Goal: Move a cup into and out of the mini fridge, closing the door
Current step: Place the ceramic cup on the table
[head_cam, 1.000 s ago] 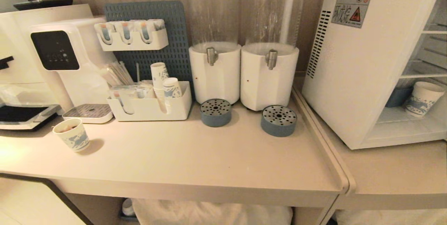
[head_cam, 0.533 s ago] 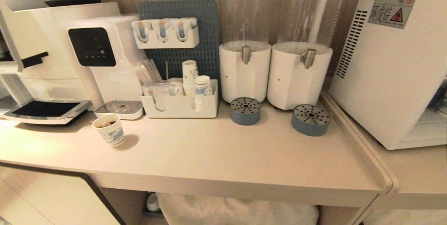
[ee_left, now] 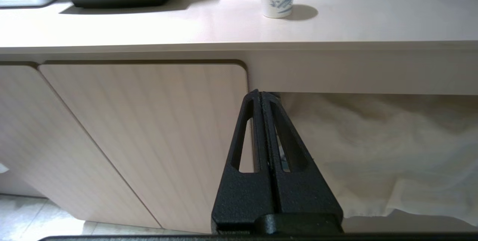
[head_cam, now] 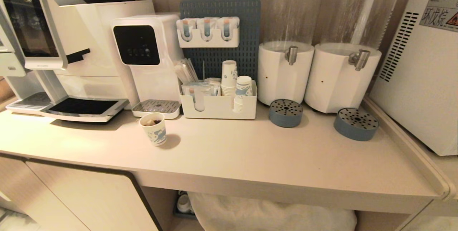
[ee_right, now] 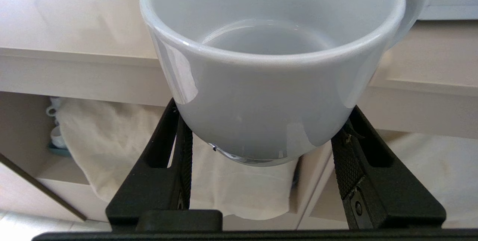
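Right gripper (ee_right: 261, 151) clamps the white ceramic cup (ee_right: 269, 84) by its lower body, upright, below counter level for carrying. Left gripper (ee_left: 266, 136) is fully closed, empty, parked low. Mini fridge (head_cam: 425, 73) stands far right.

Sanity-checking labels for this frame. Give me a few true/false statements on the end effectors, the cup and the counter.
1. The right end effector grips the white cup. True.
2. The cup holds coffee. False: its inside looks empty.
3. The left end effector is shut and holds nothing. True.
4. The paper cup on the counter lies on its side. False: it stands upright, in front of the small water machine.
5. Each drink dispenser has a round blue drip tray in front of it. True.
6. The head view shows the inside of the fridge. False: only its vented side shows, at the right edge.
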